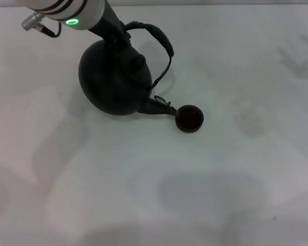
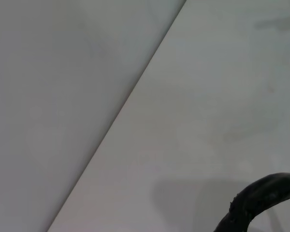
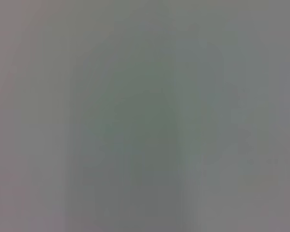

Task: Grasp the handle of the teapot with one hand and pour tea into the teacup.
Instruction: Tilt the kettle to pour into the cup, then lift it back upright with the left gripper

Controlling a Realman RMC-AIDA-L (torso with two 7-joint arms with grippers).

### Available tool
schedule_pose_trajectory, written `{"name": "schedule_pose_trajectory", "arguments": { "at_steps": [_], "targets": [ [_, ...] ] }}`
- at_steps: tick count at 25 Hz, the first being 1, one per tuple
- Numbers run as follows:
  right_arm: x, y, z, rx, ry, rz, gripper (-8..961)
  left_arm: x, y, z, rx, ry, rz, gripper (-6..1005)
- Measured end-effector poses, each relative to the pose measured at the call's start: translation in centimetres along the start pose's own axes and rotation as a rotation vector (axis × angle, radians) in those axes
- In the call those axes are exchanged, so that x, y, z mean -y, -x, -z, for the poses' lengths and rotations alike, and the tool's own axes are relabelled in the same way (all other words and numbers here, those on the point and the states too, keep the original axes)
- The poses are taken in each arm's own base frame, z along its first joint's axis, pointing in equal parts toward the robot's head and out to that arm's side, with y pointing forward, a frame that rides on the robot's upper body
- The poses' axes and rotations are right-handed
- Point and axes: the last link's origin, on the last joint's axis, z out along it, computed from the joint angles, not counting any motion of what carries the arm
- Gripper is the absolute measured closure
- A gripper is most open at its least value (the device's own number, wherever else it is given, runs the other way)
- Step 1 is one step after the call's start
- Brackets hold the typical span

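While the pale table point(image 1: 205, 195) spreads bare toward 6 o'clock and 3 o'clock in the head view, everything at work is gathered near 11 o'clock, with the table's far edge running just behind it at 12 o'clock. The left wrist view shows that edge as a slanting line between the table and a grey surface beyond.

From the 11 o'clock corner the left arm point(image 1: 72, 13) reaches in, its silver cuff carrying a lit green ring, and its dark forepart slants down onto the top of the teapot point(image 1: 110, 84). The left hand point(image 1: 118, 37) sits at the near end of the handle point(image 1: 161, 38); its fingers are clenched on the loop, though they are hard to make out against the black pot. In the left wrist view only a rough dark arc of the handle point(image 2: 261, 195) shows.

The teapot is tipped, its knobbed lid point(image 1: 137, 60) turned toward 3 o'clock and its spout point(image 1: 156, 106) pointing toward 4 o'clock. The teacup point(image 1: 189, 118) stands on the table just beside the spout tip, at about 4 o'clock from the pot. The right wrist view shows only a featureless grey blur.
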Motion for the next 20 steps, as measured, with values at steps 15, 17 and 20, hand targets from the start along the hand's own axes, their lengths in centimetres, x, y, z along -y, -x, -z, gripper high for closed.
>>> {"name": "schedule_pose_trajectory", "arguments": {
  "at_steps": [15, 17, 20],
  "targets": [
    [-0.07, 0.01, -0.33, 0.001, 0.006, 0.001, 97, 0.1, -0.32, 0.06, -0.006, -0.005, -0.013, 852],
    [-0.07, -0.04, -0.39, -0.001, 0.005, -0.001, 97, 0.18, -0.3, 0.05, -0.006, -0.007, -0.011, 852],
    [-0.07, -0.22, -0.55, -0.007, 0.0, -0.005, 97, 0.25, -0.29, 0.04, -0.01, -0.009, -0.009, 852]
  ]
}}
